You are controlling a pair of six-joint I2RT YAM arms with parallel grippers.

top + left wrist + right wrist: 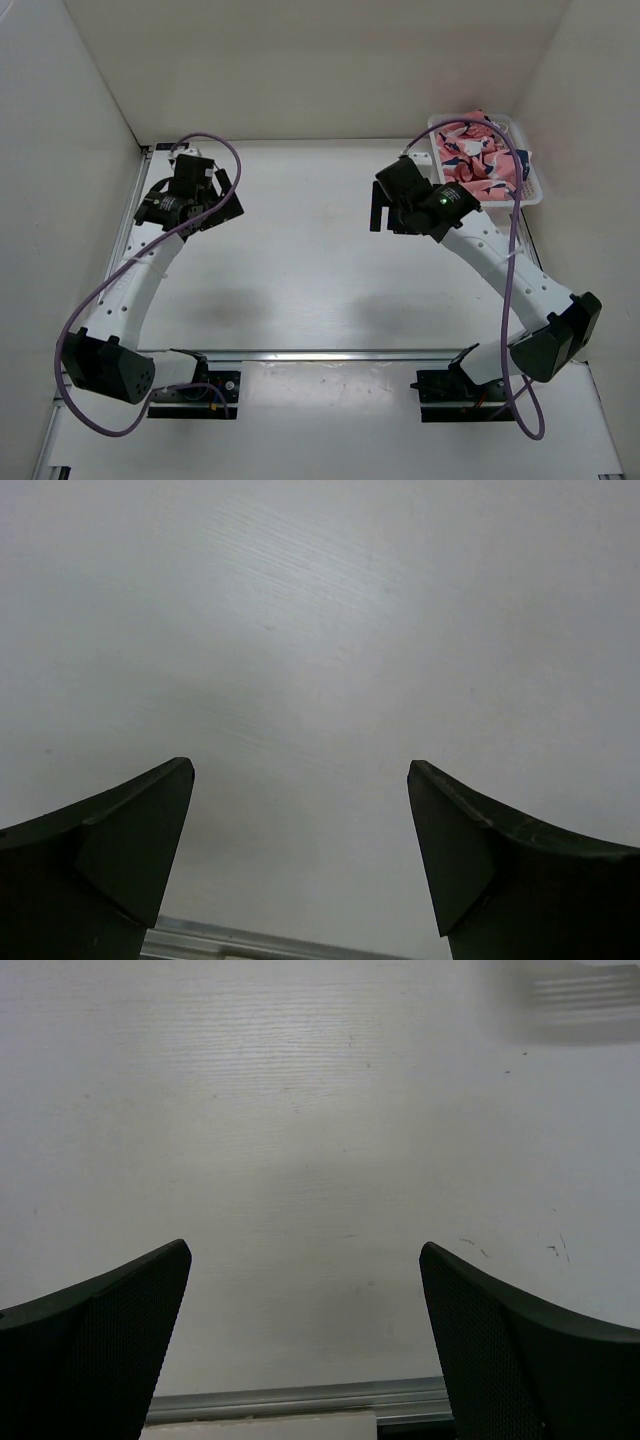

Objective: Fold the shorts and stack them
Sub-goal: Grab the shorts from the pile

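- The white mesh basket (536,192) stands in the far right corner of the table (300,270), close to the right-hand wall.
- The shorts (478,158) lie inside the basket in a crumpled heap of coral-pink cloth with navy and white shapes. The heap fills most of the basket and rises above its rim. I cannot tell from here whether it is one pair or several.
- None of the pink cloth lies on the tabletop outside the basket.
- The right gripper (305,1250) hangs just beside the basket, to its left and a little nearer to the arm bases, over bare table. It touches neither the basket nor the cloth.
- Its fingers (110,1340) are spread wide, and only white tabletop shows between them.
- In the right wrist view a blurred, pale, ribbed patch (580,995) sits at the upper right corner. It is too soft to say for certain that it is the basket's wall.
- The right arm's purple cable (512,250) arches from the wrist, crosses in front of the basket in the overhead view, and drops toward the base.
- The left gripper (300,770) is well apart from the basket, on the far left side of the table and about as far back as the basket.
- Its fingers (120,850) are also spread wide and hold nothing, with plain table beneath them.
- A metal rail (330,355) runs along the near edge, well away from the basket.
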